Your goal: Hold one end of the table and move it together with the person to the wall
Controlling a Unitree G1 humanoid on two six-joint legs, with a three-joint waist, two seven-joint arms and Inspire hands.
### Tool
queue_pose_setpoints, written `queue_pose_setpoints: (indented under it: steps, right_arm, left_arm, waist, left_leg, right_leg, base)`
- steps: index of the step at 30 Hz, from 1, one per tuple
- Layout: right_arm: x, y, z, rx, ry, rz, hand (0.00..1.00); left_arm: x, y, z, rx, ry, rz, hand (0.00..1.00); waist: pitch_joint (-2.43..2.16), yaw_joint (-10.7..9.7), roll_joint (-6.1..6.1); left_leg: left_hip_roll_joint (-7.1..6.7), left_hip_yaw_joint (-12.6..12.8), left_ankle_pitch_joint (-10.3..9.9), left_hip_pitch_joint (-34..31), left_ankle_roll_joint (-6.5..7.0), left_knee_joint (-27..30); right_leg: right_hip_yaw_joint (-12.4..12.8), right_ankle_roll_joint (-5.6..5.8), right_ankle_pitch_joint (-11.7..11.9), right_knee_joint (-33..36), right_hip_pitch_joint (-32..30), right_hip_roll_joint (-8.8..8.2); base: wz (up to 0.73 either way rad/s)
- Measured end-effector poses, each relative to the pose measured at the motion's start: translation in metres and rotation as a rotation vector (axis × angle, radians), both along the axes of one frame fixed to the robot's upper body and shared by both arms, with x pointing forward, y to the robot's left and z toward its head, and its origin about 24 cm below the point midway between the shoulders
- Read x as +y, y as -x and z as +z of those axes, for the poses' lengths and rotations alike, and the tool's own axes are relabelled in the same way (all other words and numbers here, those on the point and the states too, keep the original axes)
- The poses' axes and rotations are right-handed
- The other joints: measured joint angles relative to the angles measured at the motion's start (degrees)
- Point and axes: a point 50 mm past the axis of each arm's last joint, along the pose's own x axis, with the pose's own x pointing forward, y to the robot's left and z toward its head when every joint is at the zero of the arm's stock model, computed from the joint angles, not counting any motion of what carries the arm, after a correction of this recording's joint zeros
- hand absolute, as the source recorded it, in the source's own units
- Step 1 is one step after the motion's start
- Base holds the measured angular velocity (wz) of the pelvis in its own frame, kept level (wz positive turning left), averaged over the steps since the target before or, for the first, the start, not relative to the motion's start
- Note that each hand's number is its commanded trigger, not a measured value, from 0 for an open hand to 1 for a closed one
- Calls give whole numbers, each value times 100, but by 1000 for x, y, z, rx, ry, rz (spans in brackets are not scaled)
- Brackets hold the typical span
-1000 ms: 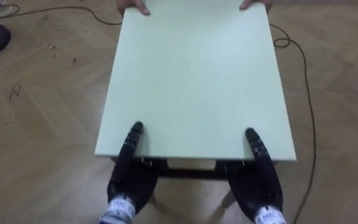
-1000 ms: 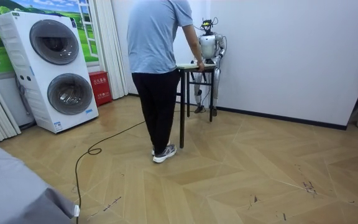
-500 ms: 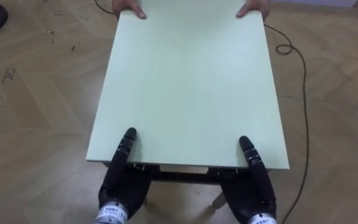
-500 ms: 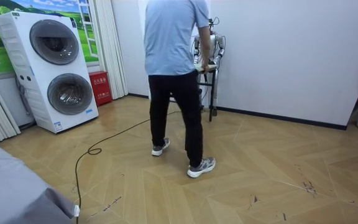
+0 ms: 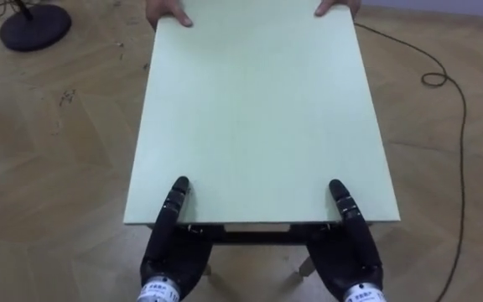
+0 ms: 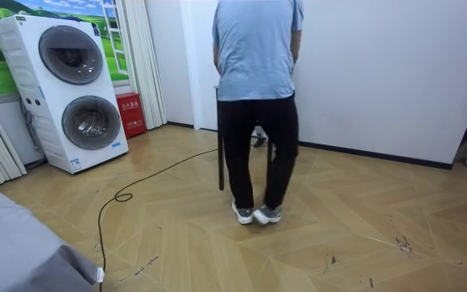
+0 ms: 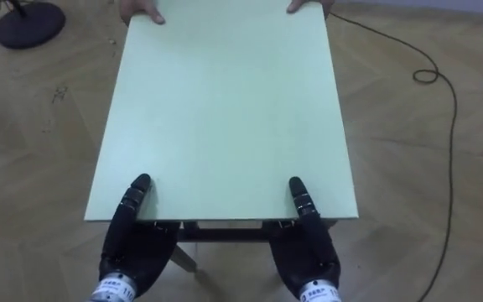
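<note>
**Left eye view:** We look down on a pale green table (image 5: 262,117) standing over wooden flooring. The robot's left hand (image 5: 168,252) and right hand (image 5: 352,256) meet its near edge, one toward each near corner. From each hand one dark digit lies flat along the tabletop. The rest of the hand runs beneath the edge, so we cannot tell how the fingers are set there. At the far edge a person's hands (image 5: 168,12) rest on the two far corners, fingertips on top. A round black base (image 5: 33,25) sits on the floor at upper left. A dark cable (image 5: 461,151) snakes along the floor to the right of the table.

**Right eye view:** We see the same hold from slightly aside, with more floor visible to the right of the table.

**Room view:** Here we get the wider room. A person (image 6: 258,97) in a light blue shirt and dark trousers stands feet together, back to the camera, near a white wall. A dark table leg (image 6: 220,146) shows just beside the person, on the room view's left. Stacked washing machines (image 6: 67,89) stand further to that side.
</note>
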Motion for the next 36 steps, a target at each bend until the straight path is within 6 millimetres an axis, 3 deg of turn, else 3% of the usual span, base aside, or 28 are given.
queue_pose_setpoints:
  steps: [2,3,4,5,6,7,9,11,12,15,18,21,24,30,34,36]
  right_arm:
    - [-2,0,0,0,6,-3,100]
    - [-4,0,0,7,16,-5,100]
    - [-3,0,0,6,14,0,100]
    - [0,-4,3,-4,19,16,100]
    - [2,-6,4,-8,24,21,100]
    - [2,-5,4,-6,30,29,100]
    - [-1,-4,4,-4,37,17,100]
    - [-2,-3,3,-1,39,12,100]
    - [-4,-2,3,3,39,8,100]
    - [-6,-1,3,5,37,3,100]
    - [-5,0,3,9,34,4,100]
    - [-1,3,1,24,20,2,100]
    - [0,3,1,27,19,9,100]
    - [5,2,2,20,17,17,100]
    - [5,-2,4,6,21,27,100]
    - [5,-4,5,-2,22,31,100]
  left_arm:
    - [-1,1,0,2,3,0,100]
    - [-3,3,-1,9,9,1,100]
    - [-3,4,-1,10,9,5,100]
    - [0,3,-1,7,12,36,100]
    - [2,3,-1,9,18,48,100]
    - [0,4,-2,17,26,40,100]
    - [-3,3,-2,17,35,29,100]
    - [-4,4,-3,22,38,25,100]
    - [-5,5,-3,24,38,17,100]
    - [-6,5,-3,25,35,12,100]
    - [-3,6,-3,24,23,16,100]
    - [0,6,-4,24,7,18,100]
    - [1,8,-4,26,4,22,100]
    - [1,10,-4,27,7,30,100]
    - [3,9,-2,19,7,34,100]
    - [4,9,-1,13,9,39,100]
  waist:
    - [3,36,9]
    - [12,17,28]
    - [32,67,62]
    - [7,196,7]
    - [14,192,55]
    - [0,112,86]
    - [31,64,11]
    - [69,-94,-53]
    - [67,-216,-79]
    - [66,-313,-95]
    - [66,-216,-59]
    - [60,-1,-49]
    - [58,210,-53]
    - [56,463,-48]
    - [48,509,-36]
    - [43,515,-35]
  left_leg:
    - [-71,-275,30,114,7,-109]
    - [-51,-604,42,182,5,-115]
    - [-66,-793,40,174,1,-98]
    - [-119,-869,8,72,-45,-5]
    - [-155,-873,-41,12,-60,67]
    - [-224,-660,-75,-46,-64,110]
    - [-289,-246,27,14,41,-119]
    - [-396,-278,127,30,115,-118]
    - [-505,-460,165,-12,175,-64]
    - [-722,-834,209,-138,257,28]
    - [-772,-1023,233,-182,293,15]
    - [-768,-1250,250,-174,284,27]
    - [-764,-1315,256,-172,283,47]
    - [-775,-1590,287,-317,230,157]
    - [-780,-1755,338,-523,148,211]
    - [-788,-1810,404,-635,101,213]
  right_leg:
    - [-148,43,-26,432,-89,-113]
    - [-51,149,-197,915,-393,-198]
    - [91,144,-295,786,-545,-193]
    - [224,63,-169,316,-905,-189]
    - [176,-92,128,446,-1018,-257]
    - [-4,-18,80,786,-1061,-403]
    - [-79,87,-11,1090,-1013,-593]
    - [-73,162,-60,1074,-853,-653]
    - [58,206,-98,968,-740,-667]
    - [531,322,-164,490,-438,-629]
    - [492,412,-51,144,-227,-524]
    - [351,415,83,-258,66,-388]
    - [346,417,116,-433,193,-351]
    - [317,414,101,-642,336,-240]
    - [265,350,39,-640,344,-163]
    - [101,309,-38,-635,368,-134]
  base:
    - [35]
    - [24]
    - [-7]
    - [-12]
    - [26]
    - [72]
    - [88]
    - [96]
    - [107]
    - [82]
    - [38]
    - [34]
    - [18]
    - [36]
    - [48]
    - [61]
